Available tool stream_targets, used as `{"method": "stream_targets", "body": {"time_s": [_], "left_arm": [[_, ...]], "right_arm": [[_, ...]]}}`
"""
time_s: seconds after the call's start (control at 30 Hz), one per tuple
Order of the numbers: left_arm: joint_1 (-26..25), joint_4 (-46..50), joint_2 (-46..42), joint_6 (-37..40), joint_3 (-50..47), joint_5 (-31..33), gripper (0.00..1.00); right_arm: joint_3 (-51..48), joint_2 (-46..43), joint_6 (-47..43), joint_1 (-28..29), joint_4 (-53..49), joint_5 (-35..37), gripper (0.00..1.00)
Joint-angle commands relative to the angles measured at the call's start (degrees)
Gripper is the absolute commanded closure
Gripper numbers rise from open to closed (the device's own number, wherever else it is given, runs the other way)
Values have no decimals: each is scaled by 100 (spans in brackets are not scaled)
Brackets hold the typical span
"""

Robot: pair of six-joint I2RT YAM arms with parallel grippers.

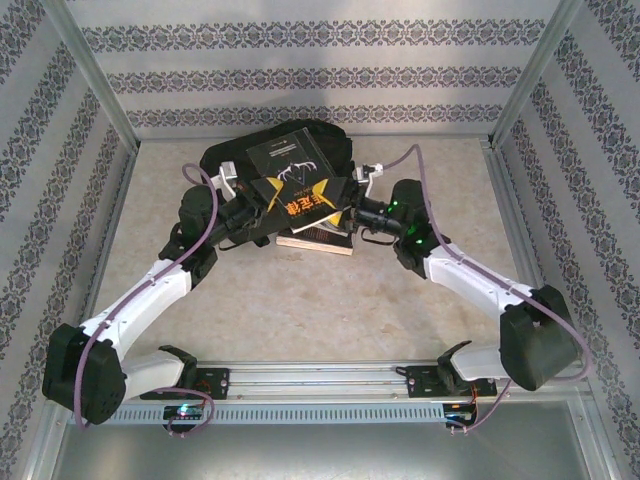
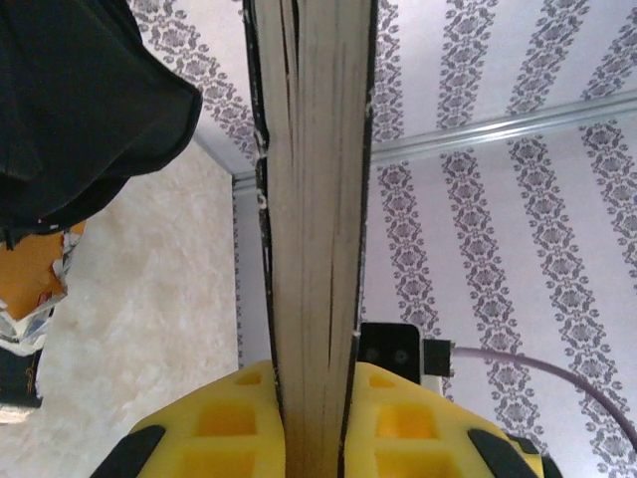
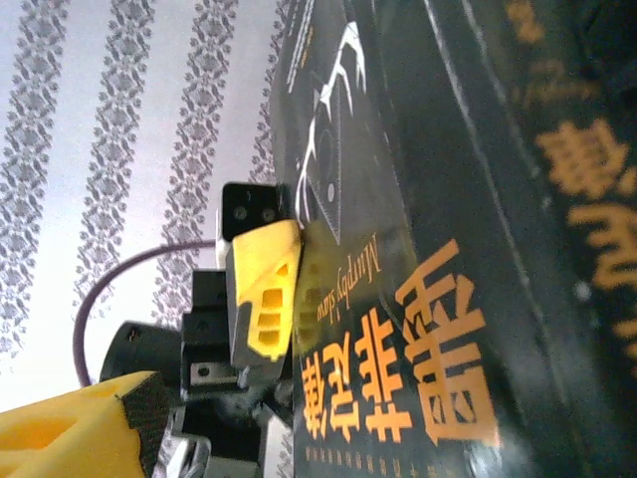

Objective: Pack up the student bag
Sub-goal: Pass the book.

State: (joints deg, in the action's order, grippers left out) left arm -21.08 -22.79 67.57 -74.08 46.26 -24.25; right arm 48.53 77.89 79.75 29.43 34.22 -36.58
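The student bag [image 1: 225, 158], black and soft, lies at the back of the table; its fabric fills the upper left of the left wrist view [image 2: 80, 100]. In front of it a black book [image 1: 295, 180] with orange characters and a white antler drawing is held up off the table. My left gripper [image 1: 262, 203] is shut on its left edge, and the yellow pads [image 2: 229, 423] press both covers around the page block [image 2: 317, 199]. My right gripper [image 1: 356, 208] stands open at the book's right edge. Its one visible finger [image 3: 80, 428] is away from the cover [image 3: 438, 349].
A second book [image 1: 315, 243] lies flat on the table under the raised one. An orange-covered thing [image 2: 30, 279] lies beside the bag. Patterned walls with metal frame posts [image 1: 100, 95] close in the table. A metal rail [image 1: 320, 378] runs along the near edge.
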Motion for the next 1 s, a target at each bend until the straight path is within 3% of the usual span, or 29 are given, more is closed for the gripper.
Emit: {"method": "stream_targets", "body": {"time_s": [0.0,0.2,0.43,0.63,0.77,0.83,0.97], "left_arm": [[-107,-688,-36,-39,389,577,100],[-236,-657,48,3,478,658,100],[-364,-588,32,31,426,800,100],[-392,-161,-20,254,476,830,99],[-371,1468,34,1123,1050,917,67],[-365,2556,302,1869,1648,1031,53],[-366,4024,1096,2802,2730,1548,40]], "right_arm": [[-124,-80,455,150,1072,1207,22],[-215,-233,-42,783,1049,2570,37],[-237,24,305,810,1387,2964,62],[-381,-216,146,580,1061,2897,93],[-657,-744,-37,-44,239,2517,100],[-633,-1223,-396,-467,-890,2268,100],[-285,-2033,-1739,-1087,-3452,2053,100]]}}
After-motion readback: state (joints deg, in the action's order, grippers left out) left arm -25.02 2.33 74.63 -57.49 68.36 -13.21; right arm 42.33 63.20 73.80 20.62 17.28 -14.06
